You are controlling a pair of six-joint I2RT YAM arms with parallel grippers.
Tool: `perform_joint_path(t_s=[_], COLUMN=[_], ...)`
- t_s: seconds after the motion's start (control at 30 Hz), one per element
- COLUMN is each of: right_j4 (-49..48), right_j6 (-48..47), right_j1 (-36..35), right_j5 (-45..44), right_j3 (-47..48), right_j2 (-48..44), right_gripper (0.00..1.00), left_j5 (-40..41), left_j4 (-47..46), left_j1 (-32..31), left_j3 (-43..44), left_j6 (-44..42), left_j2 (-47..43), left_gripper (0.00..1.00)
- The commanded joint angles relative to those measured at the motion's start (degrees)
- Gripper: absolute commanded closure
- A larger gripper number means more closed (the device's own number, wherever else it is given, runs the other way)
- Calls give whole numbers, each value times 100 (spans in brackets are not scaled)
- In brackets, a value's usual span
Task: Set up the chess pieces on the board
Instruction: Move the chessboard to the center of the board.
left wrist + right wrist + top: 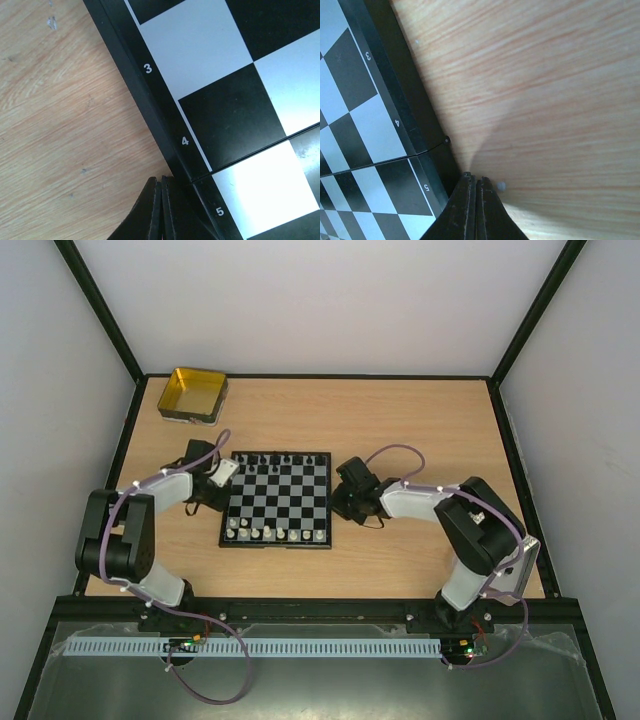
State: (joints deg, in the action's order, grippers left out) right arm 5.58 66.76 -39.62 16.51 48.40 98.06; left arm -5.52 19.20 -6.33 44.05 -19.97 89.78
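Chess pieces (268, 533), tiny black and white figures, lined along far and near rows of small black-and-white chequered board (276, 498), mid wooden table (420, 420). Left gripper (161, 182) pressed together, pinching nothing, at board's left border. Right gripper (474, 180) likewise pressed together, just beside right border.

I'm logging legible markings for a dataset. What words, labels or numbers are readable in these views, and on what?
"3": white digit on the dark border of the board, left wrist view.
"4": same border, next along.
"5": same border, next again.
"3", "4", "5": white digits on the board's border in the right wrist view.
Top view: any print is too small to read.
No words or brand names are visible.
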Motion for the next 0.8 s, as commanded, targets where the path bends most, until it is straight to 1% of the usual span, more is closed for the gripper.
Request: perform_joint_path(t_s=[0.0, 0.4, 0.57, 0.77], right_j4=[-230, -157, 48, 267], right_j6=[124, 94, -10, -97], right_j1=[-164, -170, -169, -172], right_j5=[152, 43, -56, -204], right_j3=[-214, -615, -652, -708], right_j2=[-269, -707, -826, -996], right_gripper=[98, 98, 98, 98], left_j5=[-389, -349, -370, -374], left_j4=[290, 482, 565, 553], left_j1=[-165, -565, -746, -823], left_j3=[-135, -174, -173, -180], left_j6=[-7, -90, -146, -166], left_j2=[-222, -342, -336, -279], left_gripper=[98, 98, 98, 97])
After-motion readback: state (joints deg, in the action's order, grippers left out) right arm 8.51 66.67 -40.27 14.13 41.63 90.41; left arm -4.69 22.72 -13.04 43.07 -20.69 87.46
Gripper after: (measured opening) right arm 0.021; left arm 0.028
